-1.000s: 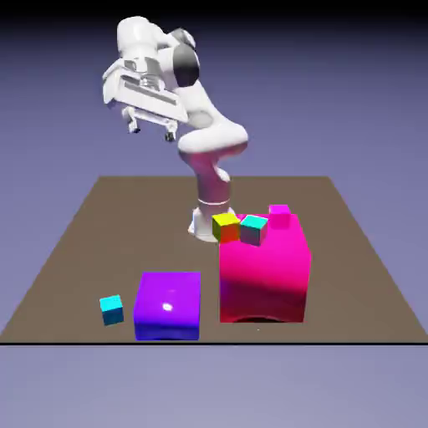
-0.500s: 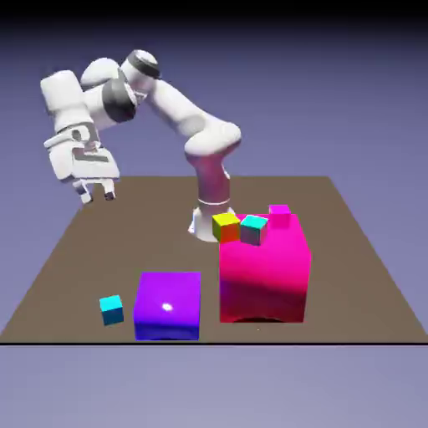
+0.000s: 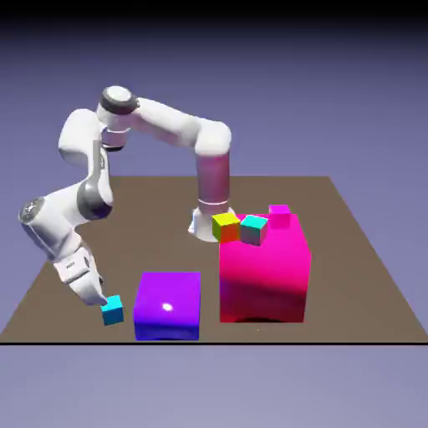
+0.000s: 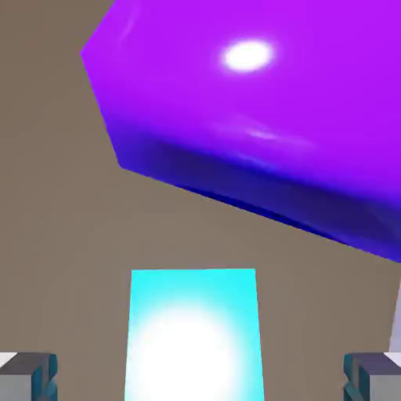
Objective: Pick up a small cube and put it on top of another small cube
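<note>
Brown tabletop (image 3: pixel 171 251) | gripper (image 4: pixel 200 377) spread wide, empty | tips flank cyan cube (image 4: pixel 194 337), likely for grasping

We observe a flat brown tabletop (image 3: pixel 167 251), its far edge narrower in perspective than the near one, with a thin dark line along the near edge. Backdrop (image 3: pixel 351 109): plain blue-violet, shading to black at the top of the exterior view and paler below the table's near edge. In the hand view we record the same tabletop as a lighter, even brown, with no visible grain.
</note>
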### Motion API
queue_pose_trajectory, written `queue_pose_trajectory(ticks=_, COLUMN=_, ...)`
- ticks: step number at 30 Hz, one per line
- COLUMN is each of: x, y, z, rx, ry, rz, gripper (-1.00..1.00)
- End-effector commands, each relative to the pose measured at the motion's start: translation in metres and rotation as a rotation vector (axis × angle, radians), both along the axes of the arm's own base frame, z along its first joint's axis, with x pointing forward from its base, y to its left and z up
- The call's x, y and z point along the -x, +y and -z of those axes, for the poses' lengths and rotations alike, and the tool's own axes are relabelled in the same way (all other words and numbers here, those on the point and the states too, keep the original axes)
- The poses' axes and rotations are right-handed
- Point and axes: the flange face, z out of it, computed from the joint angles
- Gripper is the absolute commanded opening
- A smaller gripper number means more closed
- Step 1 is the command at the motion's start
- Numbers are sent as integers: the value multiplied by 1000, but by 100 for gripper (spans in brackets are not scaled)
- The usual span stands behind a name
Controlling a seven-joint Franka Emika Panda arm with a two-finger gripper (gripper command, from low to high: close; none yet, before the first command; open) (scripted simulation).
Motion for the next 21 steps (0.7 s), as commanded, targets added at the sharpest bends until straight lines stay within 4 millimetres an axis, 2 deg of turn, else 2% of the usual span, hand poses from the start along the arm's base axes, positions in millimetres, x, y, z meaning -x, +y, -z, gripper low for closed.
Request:
queue_pose_trajectory(ticks=1, x=3, y=8, z=25, rx=0, ry=0, rz=0, gripper=0)
queue_pose_trajectory(ticks=2, x=5, y=13, z=40, rx=-1, ry=0, rz=-1, gripper=0)
queue_pose_trajectory(ticks=3, x=5, y=13, z=40, rx=-1, ry=0, rz=-1, gripper=-100)
queue_pose_trajectory(ticks=4, x=5, y=13, z=40, rx=-1, ry=0, rz=-1, gripper=-100)
queue_pose_trajectory(ticks=6, x=-1, y=-2, z=-9, rx=0, ry=0, rz=0, gripper=-100)
queue_pose_trajectory(ticks=7, x=-5, y=-3, z=-33, rx=1, ry=-9, rz=-25, gripper=-100)
queue_pose_trajectory(ticks=9, x=-16, y=19, z=-77, rx=8, ry=-49, rz=-155, gripper=-100)
queue_pose_trajectory(ticks=12, x=-28, y=62, z=-137, rx=21, ry=-97, rz=-360, gripper=-100)
queue_pose_trajectory(ticks=15, x=-33, y=113, z=-189, rx=31, ry=-127, rz=-573, gripper=-100)
queue_pose_trajectory(ticks=18, x=-32, y=170, z=-232, rx=38, ry=-135, rz=-794, gripper=-100)
queue_pose_trajectory(ticks=21, x=-23, y=233, z=-264, rx=38, ry=-121, rz=-1019, gripper=-100)
